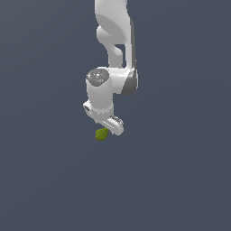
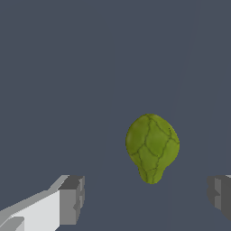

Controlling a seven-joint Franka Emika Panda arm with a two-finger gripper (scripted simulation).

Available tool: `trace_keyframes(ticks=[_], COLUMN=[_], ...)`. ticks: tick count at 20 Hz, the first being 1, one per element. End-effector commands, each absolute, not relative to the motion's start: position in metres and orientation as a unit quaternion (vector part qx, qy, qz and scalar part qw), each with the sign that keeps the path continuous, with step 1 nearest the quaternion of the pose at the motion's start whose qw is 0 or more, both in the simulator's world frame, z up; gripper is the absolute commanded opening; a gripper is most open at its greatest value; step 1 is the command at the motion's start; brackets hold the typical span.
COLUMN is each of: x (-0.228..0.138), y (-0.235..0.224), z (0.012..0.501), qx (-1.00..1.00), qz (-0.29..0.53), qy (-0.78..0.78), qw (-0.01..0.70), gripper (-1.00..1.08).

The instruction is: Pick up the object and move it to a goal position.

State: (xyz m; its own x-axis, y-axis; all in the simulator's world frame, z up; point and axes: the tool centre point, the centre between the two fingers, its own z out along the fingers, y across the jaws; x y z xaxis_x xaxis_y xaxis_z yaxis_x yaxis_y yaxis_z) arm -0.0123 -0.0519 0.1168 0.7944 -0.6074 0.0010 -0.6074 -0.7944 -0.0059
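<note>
From my station, the arm (image 1: 115,54) ran off the top edge of the exterior view, so I could not see its base or upper links. In that view the gripper (image 1: 109,127) had its fingers tucked behind the hand body, and I could not tell their spread there. The object (image 1: 102,134) was partly covered by the gripper and too small to show its surface detail. In the wrist view, one finger (image 2: 72,200) was cut by the lower edge, and the other finger (image 2: 220,195) by the side edge.

Even, flat, shadowless light; sharp renders.
</note>
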Motion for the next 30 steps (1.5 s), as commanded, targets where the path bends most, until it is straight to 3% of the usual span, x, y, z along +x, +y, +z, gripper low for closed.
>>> trace_keyframes(ticks=[1,21,30], x=[-0.015,-0.025,-0.027], y=[-0.056,-0.07,-0.07], z=[0.11,0.088,0.048], qx=[-0.934,-0.892,-0.891], qz=[-0.001,0.0,0.0], qy=[0.356,0.453,0.455], qw=[0.002,0.0,0.0], gripper=[1.0,1.0,1.0])
